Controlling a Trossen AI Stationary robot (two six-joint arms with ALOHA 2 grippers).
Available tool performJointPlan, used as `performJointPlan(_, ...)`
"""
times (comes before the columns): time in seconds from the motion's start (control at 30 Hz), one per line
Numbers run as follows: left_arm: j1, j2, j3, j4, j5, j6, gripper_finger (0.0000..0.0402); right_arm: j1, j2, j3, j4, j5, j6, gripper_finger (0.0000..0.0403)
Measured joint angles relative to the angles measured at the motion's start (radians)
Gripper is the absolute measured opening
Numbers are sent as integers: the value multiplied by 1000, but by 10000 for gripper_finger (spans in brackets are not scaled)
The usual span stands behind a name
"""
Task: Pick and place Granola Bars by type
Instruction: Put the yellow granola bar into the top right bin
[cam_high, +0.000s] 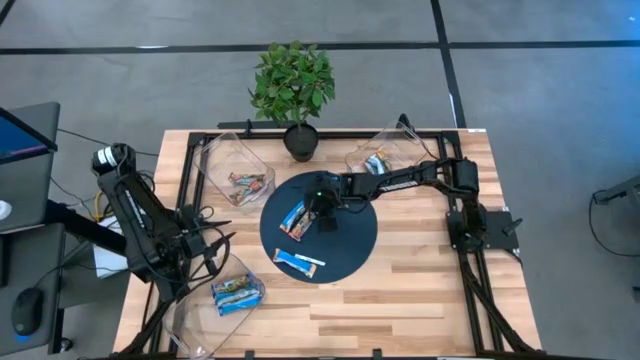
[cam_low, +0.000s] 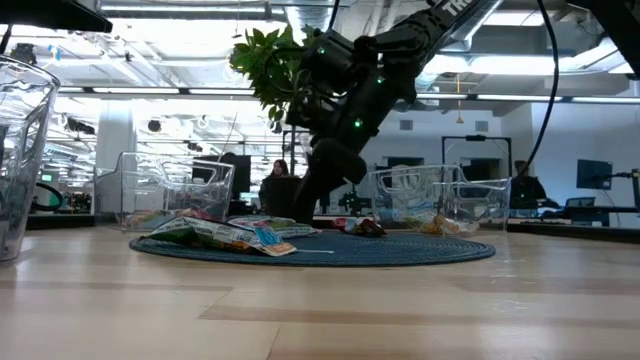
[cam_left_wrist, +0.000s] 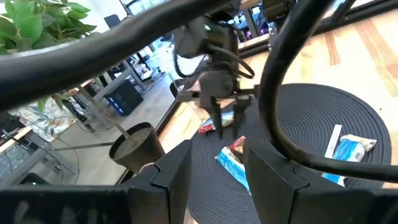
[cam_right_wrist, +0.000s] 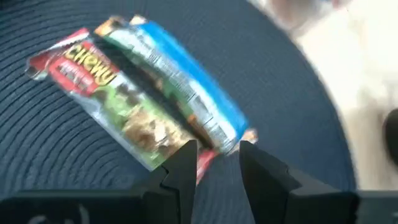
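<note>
A: Wooden slat table (cam_high: 400, 300) on a grey floor; office room with desks behind in the low view. One round dark mat (cam_high: 355, 250) at centre, one potted plant (cam_high: 293, 85) at the far edge. Count of bins?

B: Three clear bins: far left bin (cam_high: 215, 160), far right bin (cam_high: 390, 145), near left bin (cam_high: 240, 300).

A: Granola bars on the mat?

B: From above, two spots: a pair lying together (cam_high: 294, 220) just beside the right gripper, and a blue-and-white one (cam_high: 299, 262) nearer the front edge of the mat. Brown and orange wrappers sit in the far left bin, blue ones in the near left and far right bins; exact counts inside cannot be told.

A: Right arm pose?

B: Stretched from its base at the right edge across to the mat centre, wrist bent down. Right gripper (cam_high: 325, 218) hangs fingers-down over the mat. Its wrist view shows the fingertips apart with a narrow gap, gripping nothing, just at the end of the pair.

A: The pair's look?

B: One blue glossy bar (cam_right_wrist: 180, 84) lies partly over a red, green and white bar (cam_right_wrist: 106, 102) printed "Chewy". A small red wrapper end shows between the fingertips.

A: Left arm?

B: Folded at the table's left edge, waiting. Left gripper (cam_left_wrist: 214, 165) fingers stand apart, empty.
</note>
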Motion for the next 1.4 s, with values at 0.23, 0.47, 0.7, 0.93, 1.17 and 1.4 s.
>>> performJointPlan(0.23,0,21,0,-1,4,5,139,4,1,0,77,-48,-113,113)
performJointPlan(0.47,0,21,0,-2,8,5,139,9,1,-1,146,-175,-159,113)
performJointPlan(0.7,0,21,0,-2,5,6,139,10,29,0,182,-180,-168,113)
performJointPlan(0.93,0,21,0,-2,-1,16,139,8,130,78,162,-176,-189,113)
performJointPlan(1.17,0,21,0,-2,4,16,139,-5,172,179,70,-174,-196,113)
performJointPlan(1.4,0,21,0,-2,11,16,139,-5,174,189,35,-134,-188,113)
